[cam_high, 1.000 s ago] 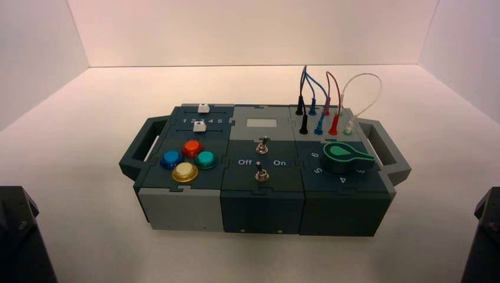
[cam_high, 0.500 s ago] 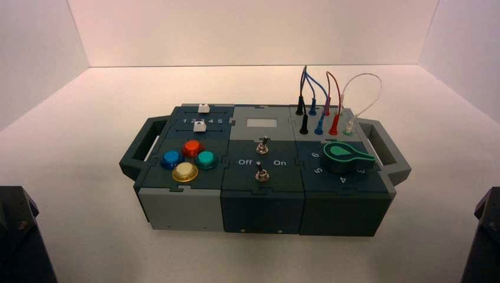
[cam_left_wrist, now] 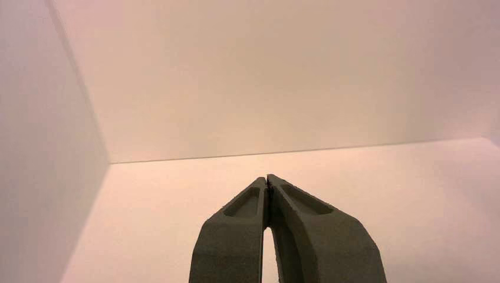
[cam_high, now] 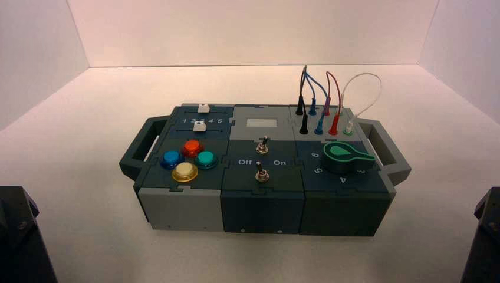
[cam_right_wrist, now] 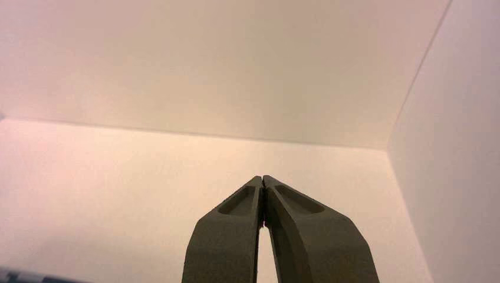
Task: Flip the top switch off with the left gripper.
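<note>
The left gripper (cam_left_wrist: 267, 180) is sitting clenched on nothing, parked low at the left, well apart from the box (cam_high: 262, 171). The top switch (cam_high: 263, 145) is lying ahead and to its right, between the pale window (cam_high: 261, 123) and the "Off On" lettering. The right gripper (cam_right_wrist: 262, 179) is idling, likewise clenched.

i count one box (cam_high: 259, 177) with two handles, one at each end. on it sit four round buttons: blue (cam_high: 171, 157), orange (cam_high: 191, 147), teal (cam_high: 206, 159) and yellow (cam_high: 184, 171). two white sliders (cam_high: 200, 117), two silver toggle switches, top (cam_high: 263, 145) and bottom (cam_high: 261, 173), one green knob (cam_high: 346, 155), one pale grey window (cam_high: 262, 123).
</note>
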You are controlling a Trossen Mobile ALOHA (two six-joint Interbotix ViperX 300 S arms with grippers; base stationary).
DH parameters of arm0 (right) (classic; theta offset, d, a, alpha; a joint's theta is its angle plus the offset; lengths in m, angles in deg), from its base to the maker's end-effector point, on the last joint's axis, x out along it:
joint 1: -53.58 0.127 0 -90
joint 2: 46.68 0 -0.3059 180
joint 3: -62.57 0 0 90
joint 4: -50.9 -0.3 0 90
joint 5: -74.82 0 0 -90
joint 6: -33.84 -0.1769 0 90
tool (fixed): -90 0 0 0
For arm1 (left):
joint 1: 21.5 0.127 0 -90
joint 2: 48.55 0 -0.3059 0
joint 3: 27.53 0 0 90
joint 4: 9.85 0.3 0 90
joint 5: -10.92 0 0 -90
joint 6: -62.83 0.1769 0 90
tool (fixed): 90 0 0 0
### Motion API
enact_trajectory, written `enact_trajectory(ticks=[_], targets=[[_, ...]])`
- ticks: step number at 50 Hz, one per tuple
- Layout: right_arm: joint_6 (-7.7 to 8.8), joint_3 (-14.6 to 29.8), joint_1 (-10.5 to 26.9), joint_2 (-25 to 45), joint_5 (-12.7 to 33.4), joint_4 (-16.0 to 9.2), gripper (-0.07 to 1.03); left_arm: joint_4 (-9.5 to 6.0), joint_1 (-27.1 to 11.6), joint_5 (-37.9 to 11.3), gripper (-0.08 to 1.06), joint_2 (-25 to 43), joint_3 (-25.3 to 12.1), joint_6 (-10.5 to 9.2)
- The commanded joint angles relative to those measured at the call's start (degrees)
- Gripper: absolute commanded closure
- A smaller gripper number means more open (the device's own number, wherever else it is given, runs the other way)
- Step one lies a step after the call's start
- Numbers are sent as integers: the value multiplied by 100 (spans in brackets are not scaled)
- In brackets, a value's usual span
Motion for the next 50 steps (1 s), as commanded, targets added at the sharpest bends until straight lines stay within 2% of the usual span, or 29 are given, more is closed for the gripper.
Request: enact_trajectory(ticks=[1,7,9,12,15,16,20,29,33,37,46,50], targets=[[-35,299,220,132,387,-97,99,-26,-290,-176,101,9,-246,-35],[-62,510,352,325,1160,-352,99,-35,-448,-439,101,9,-246,-35],[-53,545,352,378,1292,-404,99,-35,-492,-527,101,0,-246,-44],[-62,659,352,589,1767,-598,99,-35,-606,-677,101,0,-255,-35],[-62,694,352,703,1978,-686,99,-35,-659,-756,101,0,-255,-35],[-62,729,352,826,2171,-791,99,-35,-703,-853,101,9,-281,-35],[-62,773,352,1151,2461,-993,99,-35,-791,-1011,101,18,-308,-35],[-62,756,352,1934,2760,-1512,99,-79,-853,-1380,101,35,-352,-35],[-44,738,369,2382,2883,-1714,99,-193,-905,-1661,101,35,-404,-44],[-35,756,404,2804,3006,-1837,99,-378,-1020,-1995,101,114,-492,-44],[-44,773,729,3507,3050,-1898,99,-756,-1459,-2654,101,545,-712,-44],[-44,782,773,3753,3023,-1934,99,-861,-1688,-2865,101,800,-800,-88]])
